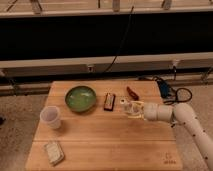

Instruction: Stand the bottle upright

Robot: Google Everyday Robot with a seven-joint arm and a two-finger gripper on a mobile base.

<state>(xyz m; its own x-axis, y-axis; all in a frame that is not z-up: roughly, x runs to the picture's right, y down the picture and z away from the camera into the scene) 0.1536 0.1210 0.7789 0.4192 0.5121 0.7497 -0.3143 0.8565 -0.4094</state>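
Observation:
The bottle (124, 105) is small and clear with a white cap. It is held about upright above the wooden table (105, 142), right of centre, between a dark bar and my arm. My gripper (131, 108) comes in from the right on a white arm and sits right at the bottle, its fingers around or against it.
A green bowl (80, 98) sits at the back left. A translucent white cup (50, 117) stands at the left. A dark snack bar (109, 100) lies left of the bottle. A red-brown item (132, 92) lies behind it. A pale packet (53, 152) lies front left.

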